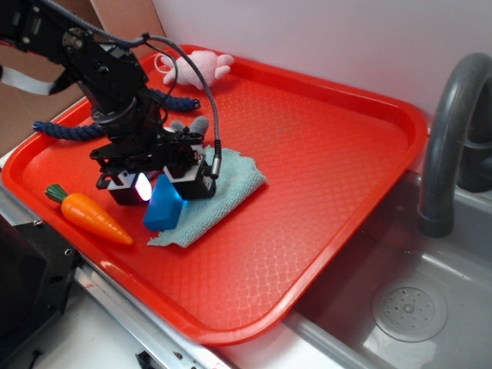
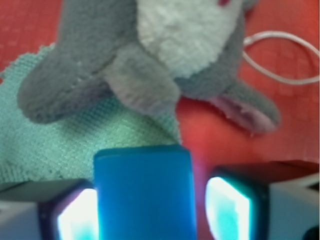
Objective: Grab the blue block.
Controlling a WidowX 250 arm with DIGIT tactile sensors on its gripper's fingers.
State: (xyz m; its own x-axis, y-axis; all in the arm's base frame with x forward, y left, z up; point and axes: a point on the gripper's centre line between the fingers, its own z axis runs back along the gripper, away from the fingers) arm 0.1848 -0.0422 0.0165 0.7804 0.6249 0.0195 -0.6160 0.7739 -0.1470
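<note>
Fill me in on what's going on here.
A robot arm is working over a red tray beside a sink. Its gripper is down on the blue block, which sits on a turquoise cloth. In the wrist view the block stands between the two fingers, with a small gap on the right side only, so it does not look clamped yet. A grey plush lies just beyond, a carrot to the side.
</note>
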